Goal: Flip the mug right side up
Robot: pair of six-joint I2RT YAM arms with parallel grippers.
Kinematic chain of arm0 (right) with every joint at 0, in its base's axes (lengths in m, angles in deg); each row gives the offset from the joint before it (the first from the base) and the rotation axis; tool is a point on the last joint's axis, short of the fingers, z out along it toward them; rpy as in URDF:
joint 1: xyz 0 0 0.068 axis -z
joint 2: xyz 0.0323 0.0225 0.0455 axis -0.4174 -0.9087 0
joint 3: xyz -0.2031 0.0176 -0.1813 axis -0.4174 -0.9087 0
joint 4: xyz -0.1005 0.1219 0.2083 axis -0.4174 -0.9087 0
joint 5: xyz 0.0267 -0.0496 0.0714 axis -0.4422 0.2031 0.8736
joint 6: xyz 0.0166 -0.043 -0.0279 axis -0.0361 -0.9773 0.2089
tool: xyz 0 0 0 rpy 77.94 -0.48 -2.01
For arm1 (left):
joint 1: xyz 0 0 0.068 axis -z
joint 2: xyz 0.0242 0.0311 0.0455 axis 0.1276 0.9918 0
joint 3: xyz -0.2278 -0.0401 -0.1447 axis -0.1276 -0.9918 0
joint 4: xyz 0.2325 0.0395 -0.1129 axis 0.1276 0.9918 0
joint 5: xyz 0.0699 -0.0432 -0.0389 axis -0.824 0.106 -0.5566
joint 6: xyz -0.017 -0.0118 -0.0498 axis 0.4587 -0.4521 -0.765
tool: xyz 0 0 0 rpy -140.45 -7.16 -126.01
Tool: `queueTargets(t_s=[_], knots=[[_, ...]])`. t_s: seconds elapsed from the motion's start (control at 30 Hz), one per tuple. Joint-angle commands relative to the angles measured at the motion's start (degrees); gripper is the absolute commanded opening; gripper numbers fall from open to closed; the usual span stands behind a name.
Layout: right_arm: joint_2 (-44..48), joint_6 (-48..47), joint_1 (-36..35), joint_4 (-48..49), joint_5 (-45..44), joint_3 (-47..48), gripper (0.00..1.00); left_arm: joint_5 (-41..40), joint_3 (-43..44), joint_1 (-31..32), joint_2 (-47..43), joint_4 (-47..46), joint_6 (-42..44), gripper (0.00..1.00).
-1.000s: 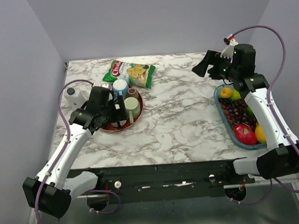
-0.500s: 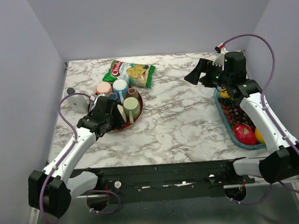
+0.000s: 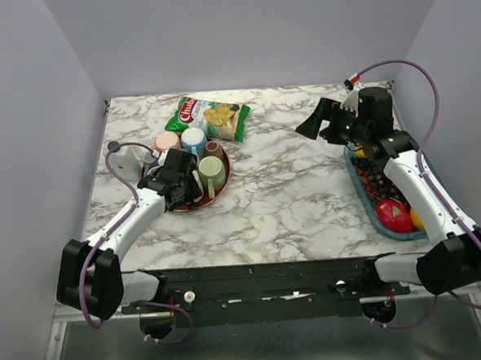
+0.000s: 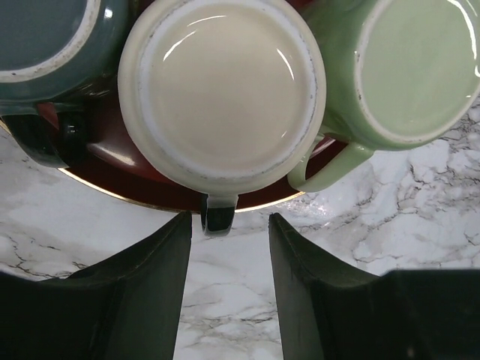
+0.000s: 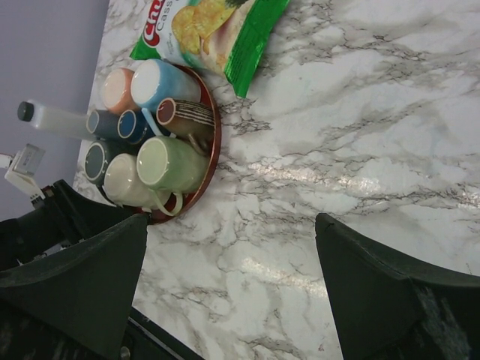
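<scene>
Mug: cream mug (image 4: 222, 94), base up on the red tray (image 4: 112, 154), crowded just beside the green mug (image 4: 405, 67).
Left jaws: apart, flanking its handle (image 4: 217, 214) (nothing gripped yet).
Right jaws: apart, empty, well away.
Risk: we judge a handle pinch may slip, or the tipping mug may knock its neighbours.

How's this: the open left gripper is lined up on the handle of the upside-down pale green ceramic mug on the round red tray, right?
No. In the left wrist view the open left gripper is lined up on the handle of the upside-down cream ceramic mug on the round red tray; the pale green mug sits beside it.
</scene>
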Motion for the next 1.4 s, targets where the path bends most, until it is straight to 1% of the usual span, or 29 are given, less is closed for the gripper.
queueTargets(t_s=[0.0, 0.27, 0.37, 0.5, 0.57, 0.67, 0.7, 0.77, 0.8, 0.83, 1.03, 1.2, 1.27, 1.37], knots=[[1.16, 0.02, -0.41, 0.13, -1.73, -1.46, 0.98, -3.25, 2.48, 0.17, 2.59, -0.32, 0.00, 0.54], [2.04, 0.20, -0.41, -0.14, -2.96, -2.69, 0.98, -4.13, 3.98, 0.17, 6.10, 0.38, -0.70, 0.49], [2.30, 0.20, -0.32, -0.31, -3.40, -2.52, 0.98, -4.31, 4.16, 0.17, 6.81, 0.64, -0.71, 0.45], [2.57, 0.20, -0.41, -0.49, -4.10, -2.78, 0.98, -4.22, 3.90, 0.17, 7.42, 0.64, -1.14, 0.35], [2.74, 0.28, -0.41, -0.49, -4.28, -3.04, 0.98, -4.22, 3.81, 0.17, 7.77, 0.56, -1.23, 0.31], [2.74, 0.46, -0.41, -0.66, -4.80, -3.40, 0.98, -4.22, 3.81, 0.17, 7.69, 0.73, -1.41, 0.20], [2.92, 0.46, -0.41, -0.84, -4.98, -3.40, 0.98, -4.22, 3.98, 0.17, 7.52, 0.99, -1.41, 0.15], [3.00, 0.37, -0.41, -0.93, -5.50, -3.48, 0.98, -4.48, 4.42, 0.17, 7.43, 1.34, -0.97, 0.10], [3.09, 0.37, -0.41, -1.01, -5.68, -3.49, 0.98, -4.57, 4.94, 0.17, 7.43, 1.78, -0.62, 0.03], [3.09, 0.37, -0.41, -1.01, -5.77, -3.49, 0.98, -4.66, 5.21, 0.17, 7.60, 1.96, -0.44, 0.00], [2.92, 0.81, -0.41, -1.01, -5.86, -3.49, 0.98, -4.74, 6.70, 0.17, 6.20, 3.89, 0.52, 0.00], [3.00, 1.43, -0.41, -1.01, -5.94, -3.48, 1.00, -6.33, 9.60, 0.35, 2.51, 7.31, 1.23, 0.00], [3.18, 2.04, -0.32, -0.93, -7.08, -3.66, 1.00, -6.33, 10.74, 0.44, 1.02, 8.46, 0.79, 0.00], [2.48, 2.57, -0.32, -0.93, -6.31, -2.96, 1.00, -6.15, 12.59, 0.70, -1.18, 10.57, -0.17, 0.00]])
